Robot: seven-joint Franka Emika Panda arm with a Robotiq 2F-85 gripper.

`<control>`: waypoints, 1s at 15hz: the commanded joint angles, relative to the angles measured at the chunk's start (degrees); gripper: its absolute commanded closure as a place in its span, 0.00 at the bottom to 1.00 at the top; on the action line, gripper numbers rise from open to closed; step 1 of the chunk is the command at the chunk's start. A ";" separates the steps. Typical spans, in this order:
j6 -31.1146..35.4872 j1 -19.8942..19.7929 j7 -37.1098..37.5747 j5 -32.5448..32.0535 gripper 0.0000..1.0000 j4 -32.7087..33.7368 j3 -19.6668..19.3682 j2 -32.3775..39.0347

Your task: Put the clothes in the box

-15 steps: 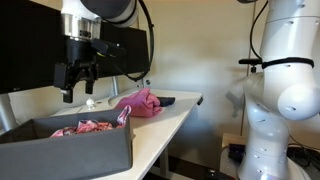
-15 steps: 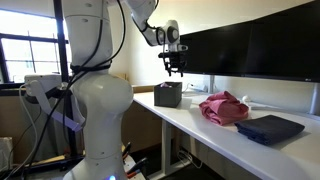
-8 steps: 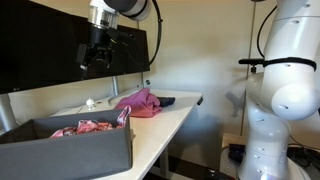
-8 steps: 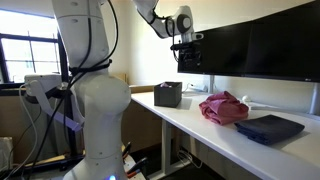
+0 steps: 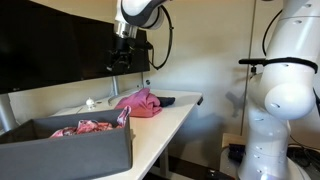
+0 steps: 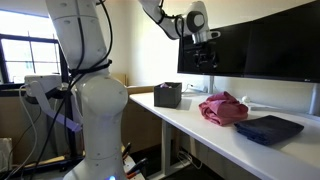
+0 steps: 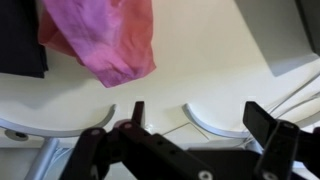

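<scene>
A pink cloth (image 5: 139,102) lies crumpled on the white desk in both exterior views (image 6: 224,108); it fills the top left of the wrist view (image 7: 105,35). A dark grey box (image 5: 66,146) stands at the desk's near end, holding reddish clothes (image 5: 88,126); it also shows in an exterior view (image 6: 168,94). My gripper (image 5: 122,62) hangs high above the desk, over the area by the pink cloth (image 6: 204,60). In the wrist view its jaws (image 7: 200,118) are open and empty.
A dark flat object (image 6: 269,128) lies on the desk beyond the pink cloth. Large black monitors (image 6: 260,40) stand along the back of the desk (image 5: 178,112). Monitor stand bases show in the wrist view (image 7: 215,118). My own white body (image 5: 280,95) stands beside the desk.
My gripper has risen from above the box and moved along the desk toward the pink cloth. The jaws stay open and empty.
</scene>
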 commanded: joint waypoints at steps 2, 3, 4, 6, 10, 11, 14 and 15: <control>3.47 -3.78 -0.74 -2.60 0.00 -4.07 -2.73 -1.35; 3.70 -4.40 -1.16 -2.76 0.00 -4.28 -3.43 -0.83; 4.16 -4.89 -1.73 -2.61 0.00 -4.66 -4.16 -0.45; 4.70 -5.54 -3.28 -2.26 0.00 -5.26 -5.38 0.46; 6.62 -6.54 -5.52 -2.96 0.00 -5.33 -6.88 3.10; 6.93 -6.76 -5.82 -3.11 0.00 -4.98 -7.21 3.96; 7.32 -7.35 -6.10 -3.68 0.00 -4.55 -8.14 6.38; 7.11 -7.48 -6.45 -3.18 0.00 -4.46 -8.49 7.05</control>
